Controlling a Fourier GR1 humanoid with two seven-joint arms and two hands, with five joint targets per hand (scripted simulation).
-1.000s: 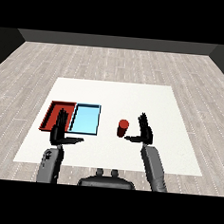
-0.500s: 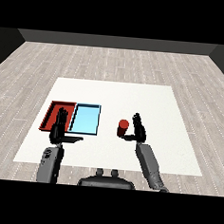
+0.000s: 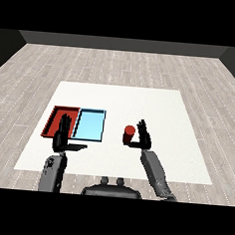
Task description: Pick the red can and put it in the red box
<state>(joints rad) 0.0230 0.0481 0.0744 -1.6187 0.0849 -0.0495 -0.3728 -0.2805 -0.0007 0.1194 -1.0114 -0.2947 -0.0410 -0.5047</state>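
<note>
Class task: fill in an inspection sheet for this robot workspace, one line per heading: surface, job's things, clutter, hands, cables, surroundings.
Surface: flat white table.
Job's things: small red cylindrical can upright on the table, right of both trays; shallow red tray beside the light blue tray, red one further left.
Clutter: nothing seen.
Hands: right robot hand open, fingers straight, right beside the can, contact unclear; left robot hand open, fingers over the red tray.
Cables: nothing seen.
Surroundings: pale grey plank floor, dark wall behind.
</note>
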